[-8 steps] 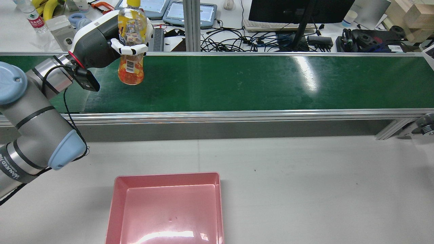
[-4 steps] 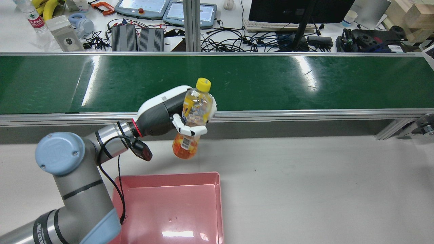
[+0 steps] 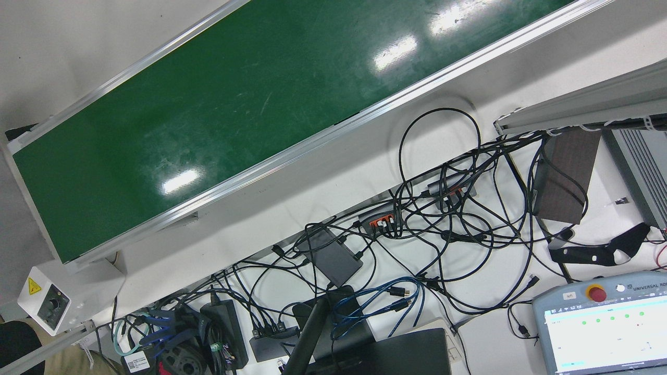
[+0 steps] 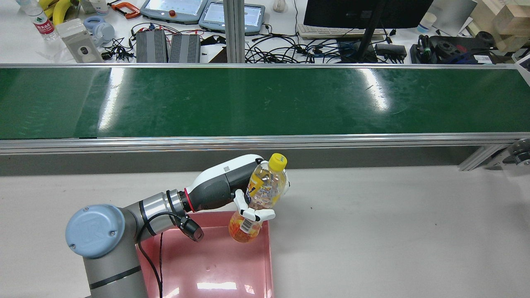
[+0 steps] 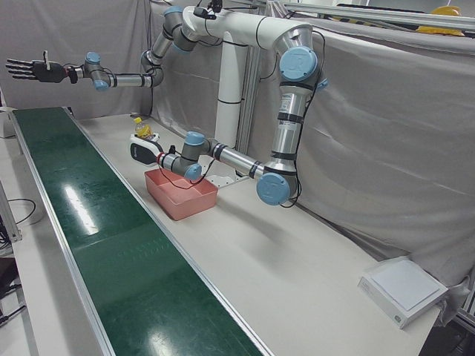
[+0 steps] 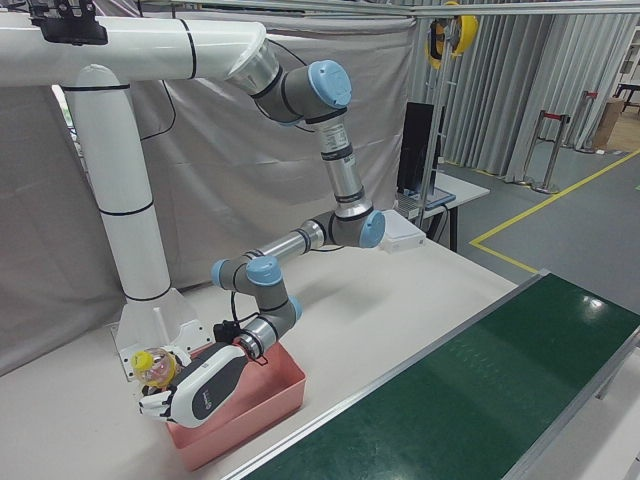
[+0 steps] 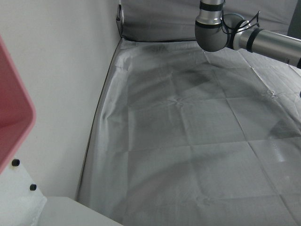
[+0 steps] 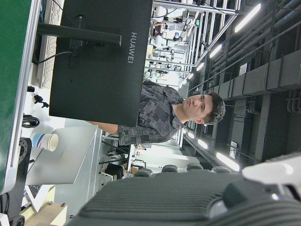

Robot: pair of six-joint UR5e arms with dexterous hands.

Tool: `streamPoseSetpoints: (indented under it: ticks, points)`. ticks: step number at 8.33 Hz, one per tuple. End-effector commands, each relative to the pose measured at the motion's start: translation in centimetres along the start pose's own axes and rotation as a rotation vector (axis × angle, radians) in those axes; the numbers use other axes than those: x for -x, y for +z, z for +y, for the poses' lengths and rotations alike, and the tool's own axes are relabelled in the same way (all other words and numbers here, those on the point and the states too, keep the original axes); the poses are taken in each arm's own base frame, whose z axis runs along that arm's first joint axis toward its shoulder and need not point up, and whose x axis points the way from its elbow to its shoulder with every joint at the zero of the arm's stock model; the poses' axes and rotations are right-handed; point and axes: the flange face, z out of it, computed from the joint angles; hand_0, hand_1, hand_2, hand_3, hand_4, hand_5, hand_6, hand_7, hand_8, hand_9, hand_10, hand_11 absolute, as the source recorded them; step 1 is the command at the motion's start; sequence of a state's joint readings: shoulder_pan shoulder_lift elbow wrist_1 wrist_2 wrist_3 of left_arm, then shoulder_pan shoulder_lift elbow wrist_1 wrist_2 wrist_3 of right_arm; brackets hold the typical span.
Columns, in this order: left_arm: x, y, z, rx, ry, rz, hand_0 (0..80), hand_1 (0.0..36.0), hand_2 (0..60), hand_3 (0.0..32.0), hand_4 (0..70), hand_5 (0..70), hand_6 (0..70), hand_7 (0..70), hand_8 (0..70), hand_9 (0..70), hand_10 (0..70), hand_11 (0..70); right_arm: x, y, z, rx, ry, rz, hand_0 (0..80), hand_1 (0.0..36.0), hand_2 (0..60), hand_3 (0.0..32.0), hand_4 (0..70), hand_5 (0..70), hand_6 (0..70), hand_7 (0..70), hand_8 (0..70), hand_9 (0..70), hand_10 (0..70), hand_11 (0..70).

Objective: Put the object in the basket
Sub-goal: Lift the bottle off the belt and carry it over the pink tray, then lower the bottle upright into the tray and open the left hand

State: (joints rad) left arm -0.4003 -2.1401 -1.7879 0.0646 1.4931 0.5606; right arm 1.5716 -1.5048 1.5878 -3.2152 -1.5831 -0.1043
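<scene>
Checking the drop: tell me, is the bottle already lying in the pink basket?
No, the left hand holds the bottle above the basket.

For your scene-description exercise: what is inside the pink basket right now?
Nothing rests in the pink basket; the floor that shows is bare. The left hand holds the drink bottle above the far right corner. The arm covers the left edge.

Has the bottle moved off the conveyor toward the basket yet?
Yes. In the rear view, the bottle, held by the left hand, has left the green conveyor and now overhangs the pink basket's far rim.
</scene>
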Motion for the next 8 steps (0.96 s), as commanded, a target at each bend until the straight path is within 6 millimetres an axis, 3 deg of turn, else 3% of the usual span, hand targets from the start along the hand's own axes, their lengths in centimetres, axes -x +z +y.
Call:
streamPoseSetpoints:
  ticks: [1, 2, 3, 4, 5, 7, 8]
  points:
    - [1.3, -2.9, -1.8, 0.018, -0.003, 0.006, 48.1, 11.5, 41.3, 0.0, 67.9, 68.9, 47.6, 70.0, 46.0, 64.4, 49.7, 70.0, 0.0, 0.1, 0.1, 0.001, 0.000, -0.001, 0.0, 0.0, 0.0, 0.0, 0.0, 0.0, 0.0, 0.0, 0.0, 0.0, 0.0, 0.0]
    - [1.0, -5.7, -2.7, 0.035, -0.008, 0.023, 48.1, 10.3, 16.2, 0.0, 41.4, 42.0, 18.4, 29.6, 25.6, 38.6, 33.7, 48.3, 0.0, 0.0, 0.0, 0.000, 0.000, 0.001, 0.0, 0.0, 0.0, 0.0, 0.0, 0.0, 0.0, 0.0, 0.0, 0.0, 0.0, 0.0]
    - [0.4, -7.0, -2.6, 0.033, -0.008, 0.026, 47.3, 9.1, 3.2, 0.0, 23.8, 33.1, 6.0, 13.6, 15.6, 23.4, 20.2, 30.1, 0.0, 0.0, 0.1, 0.001, 0.002, -0.001, 0.0, 0.0, 0.0, 0.0, 0.0, 0.0, 0.0, 0.0, 0.0, 0.0, 0.0, 0.0]
    - [-2.4, -8.1, -3.7, 0.013, 0.002, 0.056, 47.6, 8.9, 0.0, 0.0, 18.1, 20.8, 0.0, 8.2, 9.9, 14.5, 9.7, 15.0, 0.0, 0.0, 0.0, 0.000, 0.000, -0.001, 0.0, 0.0, 0.0, 0.0, 0.0, 0.0, 0.0, 0.0, 0.0, 0.0, 0.0, 0.0]
    - [-5.4, -8.9, -4.5, -0.005, 0.019, 0.086, 48.1, 9.4, 0.0, 0.0, 16.6, 14.6, 0.0, 5.5, 7.2, 10.4, 6.9, 11.0, 0.0, 0.0, 0.0, 0.000, 0.000, 0.001, 0.0, 0.0, 0.0, 0.0, 0.0, 0.0, 0.0, 0.0, 0.0, 0.0, 0.0, 0.0]
    - [-6.3, -12.4, -4.3, -0.022, -0.006, 0.089, 47.8, 7.4, 0.0, 0.0, 14.8, 10.4, 0.0, 4.7, 6.5, 9.5, 5.1, 8.3, 0.0, 0.0, -0.1, -0.002, 0.000, 0.001, 0.0, 0.0, 0.0, 0.0, 0.0, 0.0, 0.0, 0.0, 0.0, 0.0, 0.0, 0.0]
    - [-6.8, -12.4, -3.4, -0.007, -0.007, 0.097, 47.6, 7.0, 0.0, 0.0, 15.0, 10.6, 0.0, 4.1, 6.6, 9.3, 4.9, 8.0, 0.0, 0.0, -0.1, -0.002, 0.000, 0.001, 0.0, 0.0, 0.0, 0.0, 0.0, 0.0, 0.0, 0.0, 0.0, 0.0, 0.0, 0.0]
